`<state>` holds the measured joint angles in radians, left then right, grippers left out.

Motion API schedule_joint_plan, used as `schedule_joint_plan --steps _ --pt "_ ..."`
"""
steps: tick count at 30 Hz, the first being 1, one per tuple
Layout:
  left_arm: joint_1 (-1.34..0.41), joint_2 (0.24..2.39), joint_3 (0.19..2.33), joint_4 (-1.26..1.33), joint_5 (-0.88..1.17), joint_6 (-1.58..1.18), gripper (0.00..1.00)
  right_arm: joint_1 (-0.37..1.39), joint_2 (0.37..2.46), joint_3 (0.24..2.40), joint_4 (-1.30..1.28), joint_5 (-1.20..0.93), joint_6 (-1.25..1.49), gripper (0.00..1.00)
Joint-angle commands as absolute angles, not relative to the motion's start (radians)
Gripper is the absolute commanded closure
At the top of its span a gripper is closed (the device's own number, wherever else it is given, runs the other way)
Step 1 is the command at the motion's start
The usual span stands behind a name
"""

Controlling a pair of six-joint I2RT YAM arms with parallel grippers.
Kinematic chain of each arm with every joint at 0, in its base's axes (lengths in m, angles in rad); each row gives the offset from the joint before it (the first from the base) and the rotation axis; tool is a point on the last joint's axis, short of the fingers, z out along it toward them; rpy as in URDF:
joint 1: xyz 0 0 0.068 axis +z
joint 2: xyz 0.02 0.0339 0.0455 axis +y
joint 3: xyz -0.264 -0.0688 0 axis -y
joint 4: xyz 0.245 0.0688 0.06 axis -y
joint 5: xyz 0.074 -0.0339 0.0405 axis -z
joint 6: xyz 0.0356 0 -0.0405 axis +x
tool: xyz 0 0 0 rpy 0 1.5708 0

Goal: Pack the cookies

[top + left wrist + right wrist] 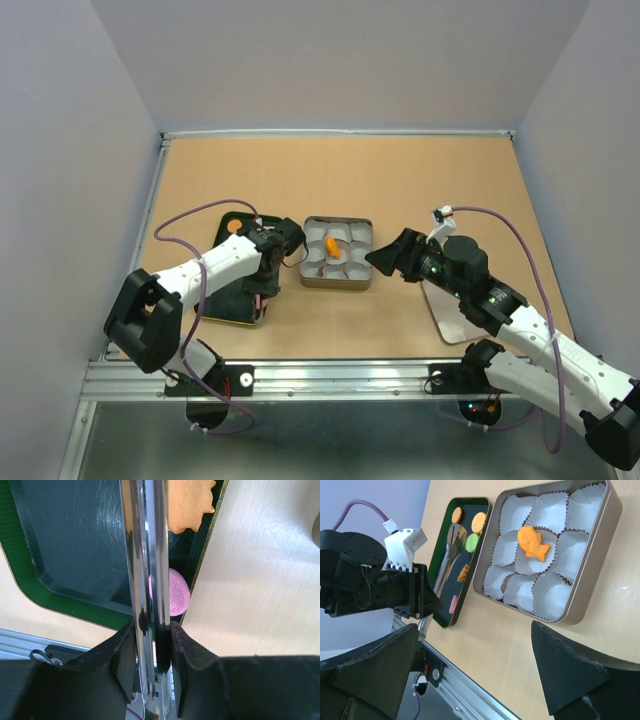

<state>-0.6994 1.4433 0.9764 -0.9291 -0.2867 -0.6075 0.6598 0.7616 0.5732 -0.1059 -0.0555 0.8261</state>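
1. Black left gripper (276, 250) reaches in from the near left, elbow raised, over a dark green tray (75, 540). Its fingers are pinched narrow on metal tongs (159, 555).
2. The right gripper (385, 260) hangs just right of the tin (337, 285), fingers spread wide and holding nothing.
3. The tan wooden table (400, 180) stands between pale grey walls (340, 60), with a metal rail (330, 375) along its near edge. A silvery lid (448, 315) lies under the right arm.
4. The orange fish cookie (532, 542) lies in the tin's middle paper cup (520, 562), long axis diagonal, head far-left, tail near-right.
5. Other cookies (479, 522) sit in the tray. The pink cookie (178, 592) is just beside the tong blades, and the orange star cookie (187, 505) is farther along them.
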Motion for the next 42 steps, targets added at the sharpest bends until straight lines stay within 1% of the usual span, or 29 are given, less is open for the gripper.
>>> schedule_joint_plan --steps 1,4,10,13,17,19,22,23,24,26,30,35,42 --pt "-0.699 1.390 1.002 -0.960 -0.319 -0.612 0.61 0.653 0.758 0.603 -0.097 -0.061 0.810 0.02" --pt "-0.698 1.379 1.015 -0.971 -0.324 -0.612 0.61 0.653 0.756 0.601 -0.097 -0.058 0.816 0.02" --pt "-0.698 1.376 1.048 -0.983 -0.350 -0.604 0.66 0.653 0.752 0.604 -0.097 -0.058 0.822 0.02" --pt "-0.698 1.358 1.049 -0.944 -0.290 -0.589 0.66 0.653 0.747 0.604 -0.097 -0.058 0.825 0.02" --pt "-0.692 1.304 1.043 -0.861 -0.174 -0.566 0.59 0.655 0.741 0.598 -0.098 -0.057 0.836 0.02" --pt "-0.677 1.272 1.039 -0.830 -0.126 -0.558 0.56 0.653 0.736 0.588 -0.098 -0.057 0.847 0.02" --pt "-0.649 1.243 1.035 -0.825 -0.098 -0.545 0.48 0.655 0.726 0.577 -0.098 -0.054 0.857 0.02" --pt "-0.643 1.235 1.034 -0.828 -0.097 -0.543 0.42 0.653 0.723 0.577 -0.097 -0.054 0.859 0.02" --pt "-0.629 1.221 1.029 -0.830 -0.088 -0.535 0.39 0.653 0.721 0.574 -0.098 -0.055 0.858 0.02" --pt "-0.618 1.207 1.017 -0.825 -0.072 -0.529 0.36 0.653 0.719 0.574 -0.097 -0.052 0.859 0.02" --pt "-0.612 1.213 1.003 -0.865 -0.086 -0.520 0.35 0.653 0.716 0.566 -0.098 -0.046 0.859 0.02" --pt "-0.611 1.273 1.012 -0.920 -0.190 -0.525 0.35 0.653 0.727 0.568 -0.097 -0.043 0.856 0.02" --pt "-0.607 1.315 1.138 -0.962 -0.258 -0.517 0.36 0.653 0.742 0.565 -0.097 -0.044 0.844 0.02"
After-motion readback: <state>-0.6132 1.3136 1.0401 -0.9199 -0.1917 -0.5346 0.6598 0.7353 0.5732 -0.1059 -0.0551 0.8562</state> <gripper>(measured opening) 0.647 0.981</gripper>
